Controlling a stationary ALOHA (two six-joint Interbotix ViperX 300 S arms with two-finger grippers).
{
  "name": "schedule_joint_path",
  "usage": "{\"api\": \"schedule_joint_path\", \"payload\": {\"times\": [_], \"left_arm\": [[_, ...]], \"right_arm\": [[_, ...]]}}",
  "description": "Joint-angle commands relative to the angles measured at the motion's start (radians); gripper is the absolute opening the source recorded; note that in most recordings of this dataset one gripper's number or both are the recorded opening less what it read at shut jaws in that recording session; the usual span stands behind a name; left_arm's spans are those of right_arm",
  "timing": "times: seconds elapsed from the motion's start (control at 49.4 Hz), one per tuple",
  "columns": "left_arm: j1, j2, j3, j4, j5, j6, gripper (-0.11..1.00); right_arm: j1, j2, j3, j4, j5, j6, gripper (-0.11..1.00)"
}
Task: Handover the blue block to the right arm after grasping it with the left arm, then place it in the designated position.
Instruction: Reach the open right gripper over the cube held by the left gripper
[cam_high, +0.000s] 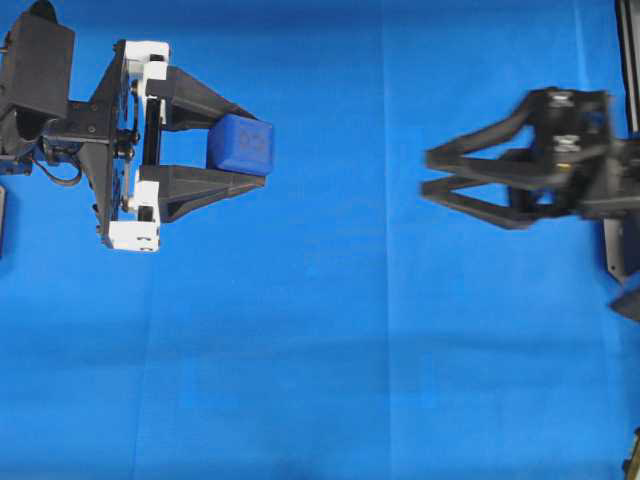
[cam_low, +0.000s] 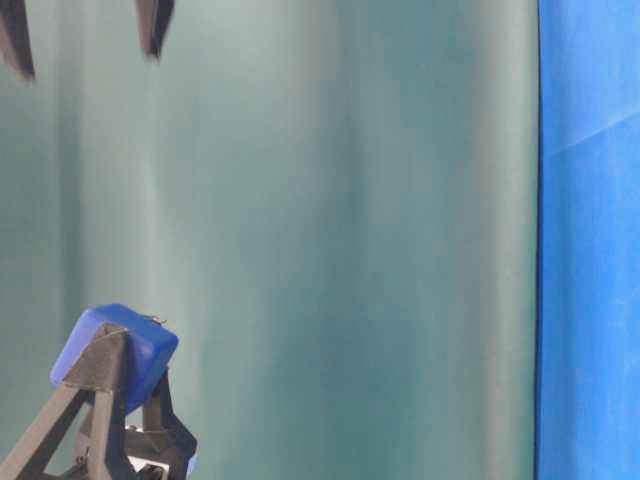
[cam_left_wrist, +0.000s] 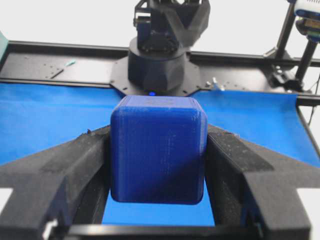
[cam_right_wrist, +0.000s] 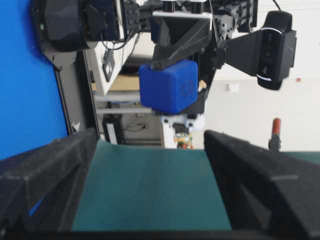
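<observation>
The blue block (cam_high: 241, 144) is lifted off the cloth, pinched between the two black fingers of my left gripper (cam_high: 255, 150), the one with white pieces. The left wrist view shows the block (cam_left_wrist: 158, 147) filling the gap between the fingers (cam_left_wrist: 85, 165). My right gripper (cam_high: 427, 173) points left at it from well to the right, open and empty, slightly blurred. From the right wrist the block (cam_right_wrist: 167, 90) hangs ahead, beyond my wide-apart fingers (cam_right_wrist: 260, 170). At table level the block (cam_low: 115, 345) sits low left. The designated position is not in view.
Bright blue cloth (cam_high: 330, 340) covers the table. A green backdrop (cam_low: 350, 240) stands behind. The right arm's black base (cam_left_wrist: 160, 55) and a black frame rail (cam_left_wrist: 60, 65) lie at the far edge. Dark fixtures (cam_high: 625, 250) sit along the right border.
</observation>
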Motion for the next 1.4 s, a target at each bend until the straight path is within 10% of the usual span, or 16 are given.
{"api": "schedule_joint_path", "payload": {"times": [0.0, 0.608, 1.378], "left_arm": [[0.0, -0.014, -0.008, -0.002, -0.006, 0.0, 0.47], [-0.003, -0.014, -0.006, -0.002, -0.003, 0.0, 0.47], [-0.008, -0.015, -0.006, -0.002, -0.002, 0.0, 0.47]], "right_arm": [[-0.015, 0.06, -0.069, 0.002, -0.037, 0.002, 0.95], [-0.04, 0.42, -0.385, 0.0, -0.1, 0.0, 0.95], [-0.041, 0.471, -0.439, 0.0, -0.086, -0.002, 0.94]]}}
